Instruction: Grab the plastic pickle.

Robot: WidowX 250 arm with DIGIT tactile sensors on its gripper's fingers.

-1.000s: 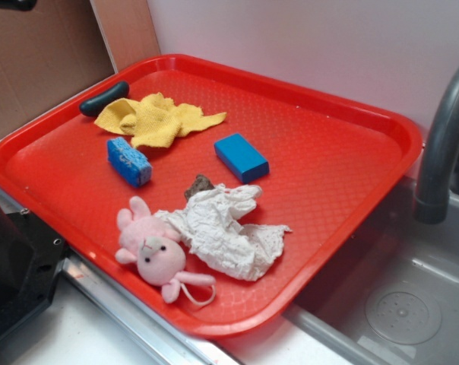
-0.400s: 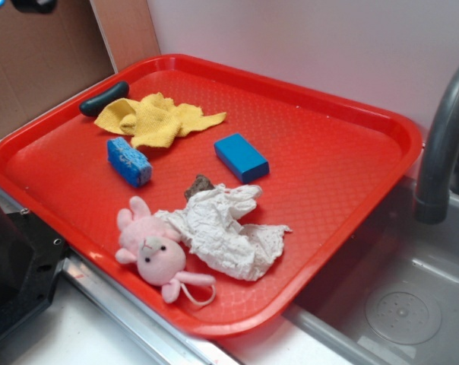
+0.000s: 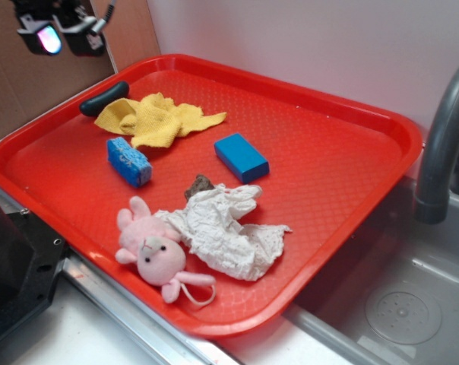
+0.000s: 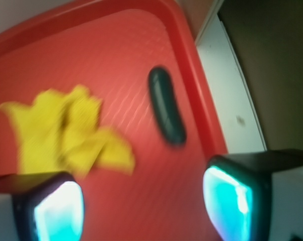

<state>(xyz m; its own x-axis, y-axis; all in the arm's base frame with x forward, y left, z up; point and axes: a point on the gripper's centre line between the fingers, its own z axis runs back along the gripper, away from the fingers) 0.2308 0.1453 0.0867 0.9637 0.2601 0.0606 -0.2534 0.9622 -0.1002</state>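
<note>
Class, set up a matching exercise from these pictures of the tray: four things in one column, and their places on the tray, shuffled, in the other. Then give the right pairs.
Things:
1. plastic pickle
2. pink bunny toy
3. blue rectangular block
4. yellow cloth

Places:
A. near the tray's middle
B. near the tray's front rim, beside the white cloth
C. back left corner, by the rim
D. just right of the pickle, behind the blue sponge

Pairs: 1-C, 2-B, 3-A, 4-D

One red tray [image 3: 351, 106] counted. On it: one dark pickle [image 3: 104, 99], one yellow cloth [image 3: 157, 119], two blue blocks [image 3: 128, 160] [image 3: 241, 157], one brown lump [image 3: 200, 185], one white rag [image 3: 226, 228], one pink plush bunny [image 3: 153, 251]. One faucet [image 3: 442, 144] noted at 3 o'clock.
</note>
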